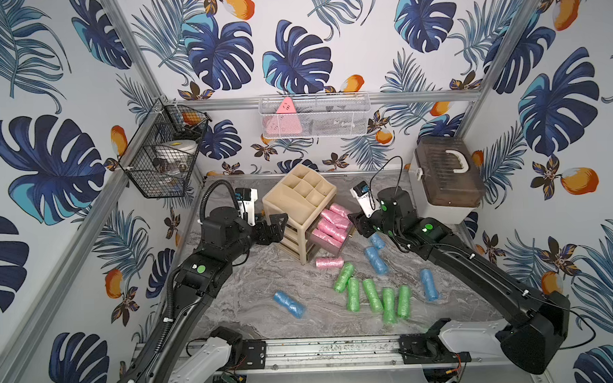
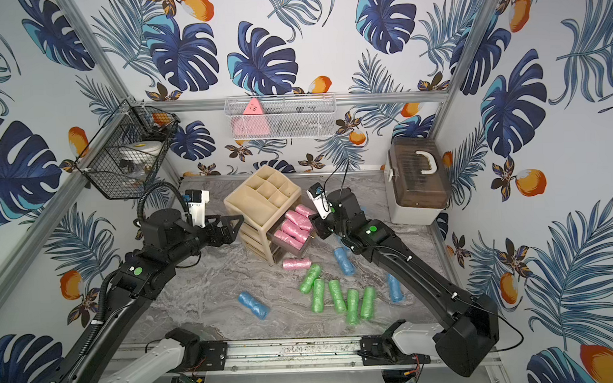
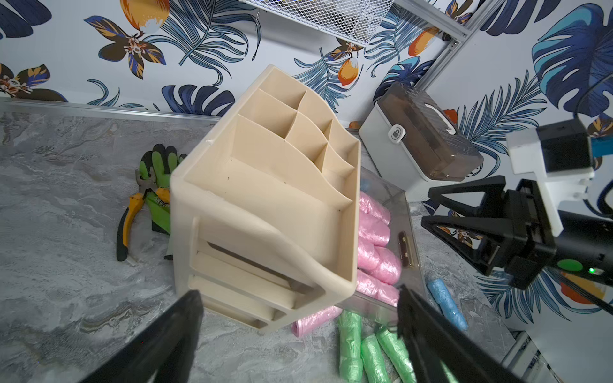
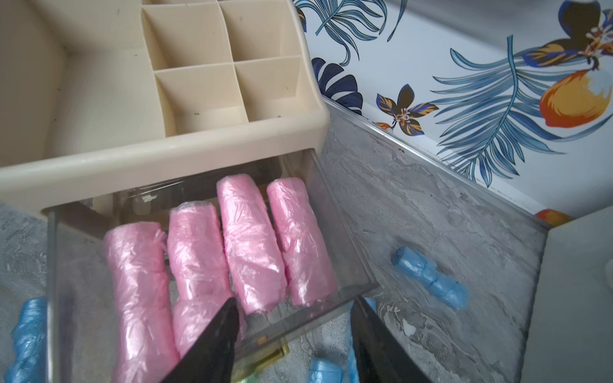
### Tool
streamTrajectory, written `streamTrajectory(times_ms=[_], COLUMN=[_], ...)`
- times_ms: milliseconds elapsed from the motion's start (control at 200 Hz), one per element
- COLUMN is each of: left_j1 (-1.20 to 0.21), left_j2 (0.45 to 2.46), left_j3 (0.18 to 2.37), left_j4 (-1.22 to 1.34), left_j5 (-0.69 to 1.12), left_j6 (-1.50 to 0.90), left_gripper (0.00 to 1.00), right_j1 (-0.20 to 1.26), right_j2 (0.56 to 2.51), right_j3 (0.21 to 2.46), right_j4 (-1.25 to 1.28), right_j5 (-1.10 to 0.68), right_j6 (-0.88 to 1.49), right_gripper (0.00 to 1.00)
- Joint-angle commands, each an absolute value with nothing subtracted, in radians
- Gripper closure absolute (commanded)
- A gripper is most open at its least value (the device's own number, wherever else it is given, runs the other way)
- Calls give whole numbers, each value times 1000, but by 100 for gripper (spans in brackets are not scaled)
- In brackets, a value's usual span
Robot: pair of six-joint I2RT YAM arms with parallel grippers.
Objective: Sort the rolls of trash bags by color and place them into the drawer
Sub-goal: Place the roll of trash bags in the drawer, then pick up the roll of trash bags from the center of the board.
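Note:
A beige organizer (image 1: 298,196) stands at the back of the table with its clear top drawer (image 4: 345,238) pulled out. Several pink rolls of trash bags (image 1: 332,223) (image 4: 248,242) lie side by side in the drawer. One pink roll (image 1: 329,262) lies on the table in front of it. Several green rolls (image 1: 372,295) and several blue rolls (image 1: 375,260) (image 1: 289,304) are scattered on the table. My right gripper (image 1: 356,223) (image 4: 297,318) is open, its jaws in the air clear of the drawer's front wall, holding nothing. My left gripper (image 1: 279,225) (image 3: 298,331) is open beside the organizer's left side.
A green work glove (image 3: 159,165) and orange-handled pliers (image 3: 132,215) lie behind the organizer. A lidded storage box (image 1: 448,180) stands at the back right. A black wire basket (image 1: 163,151) and a white mesh basket (image 1: 313,115) hang on the walls.

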State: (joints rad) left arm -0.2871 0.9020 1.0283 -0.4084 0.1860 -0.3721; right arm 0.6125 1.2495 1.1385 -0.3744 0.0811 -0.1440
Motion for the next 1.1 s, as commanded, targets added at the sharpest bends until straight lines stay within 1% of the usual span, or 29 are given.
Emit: streamTrajectory(times_ms=[0,75,160,225,265,350,385,560,660,710,806,916,1096], left_j1=[-285,-285,-284,-285,-285,-285,-285,-285,-284,-284,-284,-282,-282], left_j2=[902,900,900,899,899,894,891,869,856,852,848,848,848], left_j3=[1035,1033,1030,1025,1022,1016,1012,1009,1005,1003,999,996,991], left_j4=[-411,-413,-416,-414,-414,-413,-415,-438,-447,-449,-454,-458,-462], left_j5=[179,175,168,165,164,169,169,157,149,150,146,150,146], left_j6=[-377,-376,-377,-379,-383,-389,-390,-388,-388,-387,-388,-390,-392], left_gripper=[5,5,5,5,5,5,5,5,5,5,5,5,5], right_j1=[601,592,581,581,549,533,528,478,431,407,369,359,359], right_j2=[1180,1105,1030,990,979,984,994,1079,1171,1225,1324,1432,1568], right_j3=[1058,988,916,864,836,776,754,649,611,597,568,557,574], right_j4=[-350,-344,-350,-347,-343,-314,-299,-127,-15,48,184,303,418], right_j5=[94,112,141,112,96,46,26,-132,-244,-305,-412,-487,-588], right_j6=[-38,20,113,170,204,271,299,422,496,533,600,649,698], right_gripper=[48,48,46,45,45,48,51,59,66,68,69,69,66])
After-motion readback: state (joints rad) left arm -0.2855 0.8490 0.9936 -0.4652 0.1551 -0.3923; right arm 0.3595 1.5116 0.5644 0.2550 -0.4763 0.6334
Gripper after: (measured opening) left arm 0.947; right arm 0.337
